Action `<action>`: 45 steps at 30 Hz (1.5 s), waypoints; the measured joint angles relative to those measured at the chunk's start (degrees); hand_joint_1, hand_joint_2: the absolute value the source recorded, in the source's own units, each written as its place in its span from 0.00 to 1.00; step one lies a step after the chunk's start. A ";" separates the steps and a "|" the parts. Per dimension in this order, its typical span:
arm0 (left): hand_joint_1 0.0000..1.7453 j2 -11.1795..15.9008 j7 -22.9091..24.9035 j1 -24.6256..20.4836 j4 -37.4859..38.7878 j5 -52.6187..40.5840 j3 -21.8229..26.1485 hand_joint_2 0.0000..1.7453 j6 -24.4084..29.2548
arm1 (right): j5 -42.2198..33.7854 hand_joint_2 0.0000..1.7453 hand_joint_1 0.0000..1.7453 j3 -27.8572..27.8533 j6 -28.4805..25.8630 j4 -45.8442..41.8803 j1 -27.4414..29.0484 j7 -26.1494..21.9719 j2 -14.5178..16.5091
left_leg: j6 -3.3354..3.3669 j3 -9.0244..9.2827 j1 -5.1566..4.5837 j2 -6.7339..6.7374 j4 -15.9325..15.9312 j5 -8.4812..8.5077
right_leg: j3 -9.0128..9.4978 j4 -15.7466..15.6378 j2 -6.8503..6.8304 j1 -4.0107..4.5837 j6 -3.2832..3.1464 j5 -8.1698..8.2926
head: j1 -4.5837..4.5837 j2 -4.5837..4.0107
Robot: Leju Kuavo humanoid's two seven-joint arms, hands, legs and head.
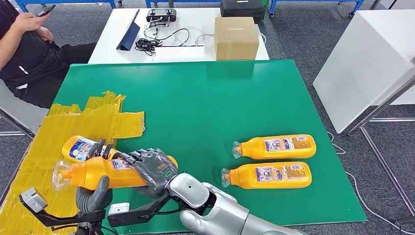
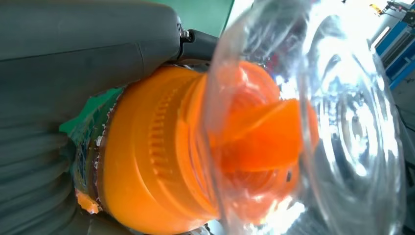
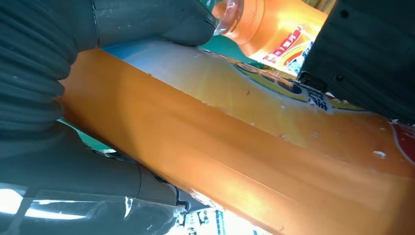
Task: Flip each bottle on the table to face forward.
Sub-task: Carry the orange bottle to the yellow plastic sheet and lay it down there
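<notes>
An orange bottle with a clear cap is held crosswise in the air above the front left of the green table, cap end pointing left. Both hands hold it. My left hand wraps it near the neck, thumb below and fingers over the top. My right hand grips its body. The left wrist view shows its orange neck and clear cap beside my left hand. Its side shows under my right hand. A second bottle lies just behind. Two more bottles lie label-up at the right, caps left.
Crumpled yellow film covers the table's left part. Beyond the far edge, a white table carries a cardboard box, a tablet and cables. A seated person is at the far left. A white panel stands to the right.
</notes>
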 joint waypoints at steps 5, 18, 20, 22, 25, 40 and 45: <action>1.00 0.05 -0.31 0.16 0.01 -0.25 0.52 1.00 -0.44 | -0.63 1.00 1.00 0.70 0.19 0.41 -0.56 0.21 0.00 | 0.00 0.00 -0.01 0.00 0.00 0.00 | 0.00 0.00 0.00 0.00 0.00 0.00 | 0.01 0.00; 1.00 0.05 -0.45 0.20 0.02 -0.27 1.19 1.00 -0.95 | -1.17 1.00 1.00 0.86 0.69 0.55 -0.82 0.44 0.00 | 0.00 0.00 0.01 0.00 0.00 0.00 | 0.00 0.00 0.00 0.00 0.00 0.00 | 0.00 0.00; 1.00 0.05 -0.45 0.20 0.03 -0.27 1.20 1.00 -0.95 | -1.18 1.00 1.00 0.88 0.70 0.55 -0.83 0.46 0.00 | 0.00 0.00 0.01 0.00 0.00 0.00 | 0.00 0.00 0.00 0.00 0.00 0.00 | -0.01 0.00; 1.00 0.05 -0.45 0.20 0.04 -0.27 1.21 1.00 -0.97 | -1.21 1.00 1.00 0.90 0.74 0.55 -0.84 0.50 0.00 | 0.00 0.00 0.00 0.00 0.00 0.00 | 0.00 0.00 0.00 0.00 0.00 0.00 | -0.01 0.00; 1.00 0.05 -0.45 0.23 0.04 -0.27 1.31 1.00 -1.01 | -1.33 1.00 0.38 0.91 1.15 0.52 -0.94 0.73 0.00 | 0.00 0.00 0.00 0.00 0.00 0.00 | 0.00 0.00 0.00 0.00 0.00 0.00 | -0.01 0.00; 1.00 0.00 -2.58 -0.45 -2.45 -5.98 1.72 1.00 4.83 | 0.38 0.00 0.00 -4.74 -9.05 -4.84 5.59 0.25 -4.29 | 0.00 0.02 -0.01 -0.01 0.00 -0.01 | 0.03 0.00 -0.01 0.00 0.00 0.00 | 0.01 0.00; 1.00 0.01 -2.59 -0.55 -3.46 -6.19 1.84 1.00 5.10 | 0.50 0.00 0.00 -6.21 -9.08 -6.41 6.96 0.15 -5.43 | 0.00 0.03 0.00 -0.01 0.00 0.00 | 0.03 0.00 -0.01 0.00 0.00 0.00 | -0.01 0.00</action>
